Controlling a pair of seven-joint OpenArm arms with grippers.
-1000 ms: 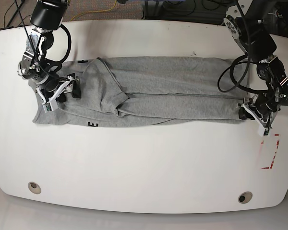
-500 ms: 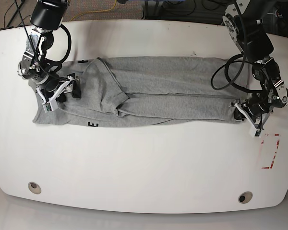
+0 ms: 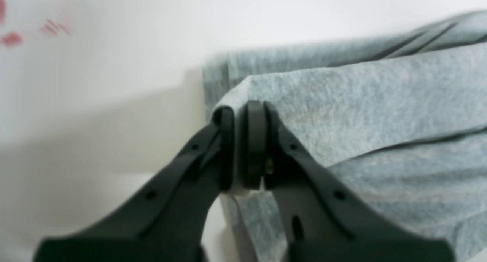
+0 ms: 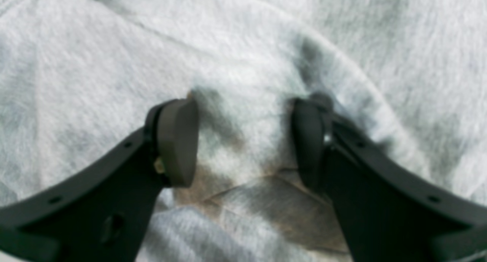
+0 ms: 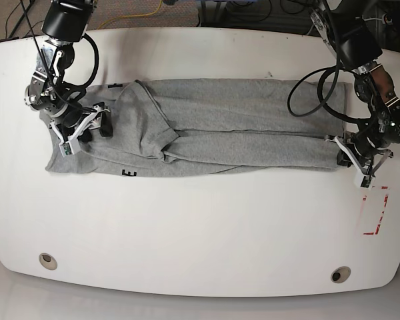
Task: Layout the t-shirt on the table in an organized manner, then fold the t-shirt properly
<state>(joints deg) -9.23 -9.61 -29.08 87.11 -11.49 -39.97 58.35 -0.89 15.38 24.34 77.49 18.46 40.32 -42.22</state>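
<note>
The heather-grey t-shirt (image 5: 213,137) lies as a long band, folded lengthwise, across the far half of the glossy white table (image 5: 187,233), with a sleeve turned over near its middle and a black letter E showing at its near edge. The whole near half of the tabletop is bare, apart from two round metal grommets (image 5: 47,261) by the near edge and a red-lined rectangular mark (image 5: 375,212) just beyond the shirt's hem end. The left gripper (image 5: 355,160) sits at that hem corner, where the cloth meets bare table; in the left wrist view its black jaws are pressed together, pinching a raised fold of the soft, fuzzy knit. The right gripper (image 5: 87,130) hovers over the shirt's other end, a little in from the cloth's outer edge; its jaws stand spread, both pads (image 4: 178,140) above the fabric, which lies creased beneath them.
</note>
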